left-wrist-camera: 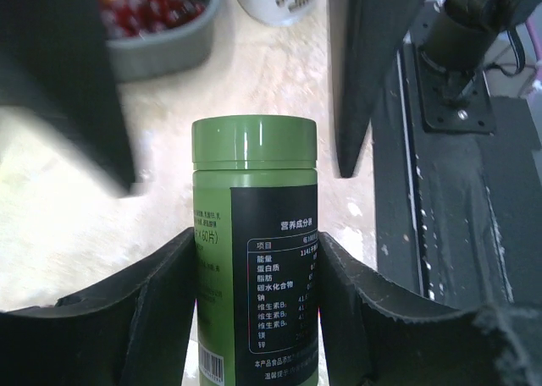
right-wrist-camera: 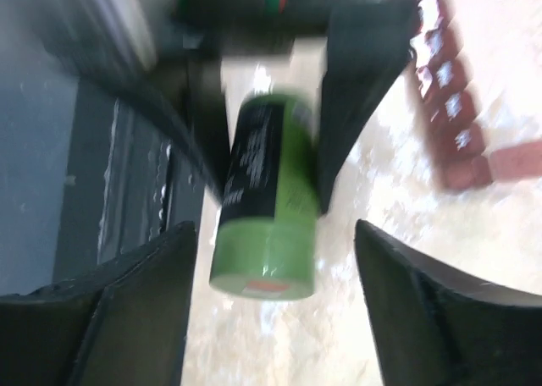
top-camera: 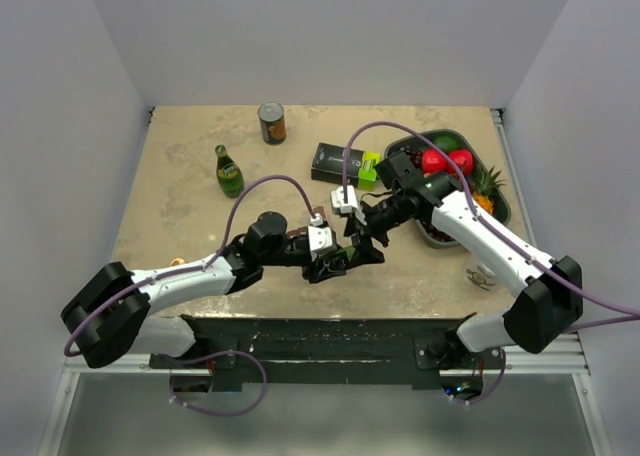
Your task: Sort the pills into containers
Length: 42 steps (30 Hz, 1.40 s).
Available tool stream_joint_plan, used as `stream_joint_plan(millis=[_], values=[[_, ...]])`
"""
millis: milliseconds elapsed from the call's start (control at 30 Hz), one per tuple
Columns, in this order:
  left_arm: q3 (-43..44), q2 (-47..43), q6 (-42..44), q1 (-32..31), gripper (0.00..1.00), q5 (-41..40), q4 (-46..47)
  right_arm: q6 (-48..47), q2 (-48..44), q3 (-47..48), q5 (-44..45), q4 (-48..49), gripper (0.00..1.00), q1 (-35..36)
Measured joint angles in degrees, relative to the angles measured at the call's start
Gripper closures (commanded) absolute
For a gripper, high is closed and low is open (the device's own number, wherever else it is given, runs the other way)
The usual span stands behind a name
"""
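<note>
Black fingers of the left gripper pinch a green bottle by its black-labelled body, lid on, at the near middle of the table. Facing the lid end, the right gripper has its fingers spread wide, with a gap on either side of the lid and touching nothing. Just beside the bottle, the maroon strip of containers lies flat on the pale marbled top. Its row of square compartments is blurred in the right wrist view, and the arms hide it from above. Farther out on the right sit a grey tray of fruit and a white cup. At the back stand a black-and-lime box, a green glass bottle and a can.
</note>
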Motion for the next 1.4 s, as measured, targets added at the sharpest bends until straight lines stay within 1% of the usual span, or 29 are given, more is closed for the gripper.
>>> stream_joint_plan(millis=[33,100,133,233,333,433,500,567,600,633,767,867,1033,1067,1133,1167,1267,1300,1367,1400], values=[[0.0,0.5,-0.3,-0.3,1.00,-0.2,-0.5,1.3,0.0,0.4,-0.8,1.5,0.08,0.1],[-0.8,1.0,-1.0,-0.7,1.00,-1.0,-0.5,5.0,-0.1,1.4,-3.5,5.3,0.07,-0.3],[-1.7,1.0,-1.5,-0.8,1.00,-1.4,0.0,7.2,-0.2,1.9,-5.1,6.9,0.02,-1.0],[-4.4,0.7,-3.1,-0.9,1.00,-3.3,2.3,14.6,-0.7,2.4,-9.2,11.6,0.01,-5.8],[-7.7,-0.7,-5.0,-1.0,1.00,-6.4,5.5,23.1,-1.4,1.7,-9.8,16.6,0.01,-9.2],[-11.2,-3.3,-7.5,-1.0,1.00,-10.3,9.7,33.6,-4.2,-3.0,-8.6,23.5,0.01,-9.5],[-12.5,-4.4,-8.9,-1.0,1.00,-12.5,12.3,39.2,-5.5,-5.9,-7.2,26.0,0.01,-9.1],[-13.2,-5.1,-10.0,-1.0,1.00,-14.6,14.9,45.1,-5.7,-8.6,-5.0,28.4,0.01,-8.8],[-13.3,-5.2,-10.9,-1.0,1.00,-16.3,17.4,50.4,-5.1,-10.8,-2.0,29.9,0.01,-8.4],[-13.3,-5.2,-11.0,-1.0,1.00,-16.5,17.6,50.8,-5.0,-10.9,-1.7,30.0,0.01,-8.3],[-13.3,-5.2,-11.9,-1.0,1.00,-18.4,19.6,56.8,-4.3,-11.5,2.6,31.1,0.02,-7.1],[-13.3,-5.2,-12.0,-1.0,1.00,-19.6,20.4,59.4,-3.8,-11.5,4.3,32.0,0.05,-5.7],[-13.3,-5.5,-12.0,-1.0,1.00,-21.3,20.8,61.3,-2.7,-11.5,4.8,32.7,0.18,-4.1],[-13.3,-5.6,-12.0,-1.0,1.00,-21.6,20.8,61.5,-2.5,-11.5,4.7,32.7,0.23,-3.9],[-13.3,-5.7,-12.0,-1.0,1.00,-22.3,20.8,61.7,-2.0,-11.5,4.5,32.7,0.29,-3.8],[-13.4,-5.8,-12.0,-1.0,1.00,-22.5,20.8,61.9,-1.7,-11.5,4.3,32.7,0.37,-3.8],[-13.7,-6.2,-12.0,-1.0,1.00,-23.0,20.8,62.3,-1.0,-11.5,2.7,32.9,0.49,-3.7],[-13.8,-6.3,-12.0,-1.0,1.00,-23.1,20.8,62.3,-0.9,-11.5,1.9,33.1,0.58,-3.6],[-13.9,-6.4,-11.8,-1.0,1.00,-23.1,20.7,62.1,-0.5,-11.5,1.0,33.1,0.67,-3.6],[-13.9,-6.4,-11.8,-1.0,1.00,-22.9,20.7,61.9,-0.4,-11.5,0.3,33.1,0.75,-3.7]])
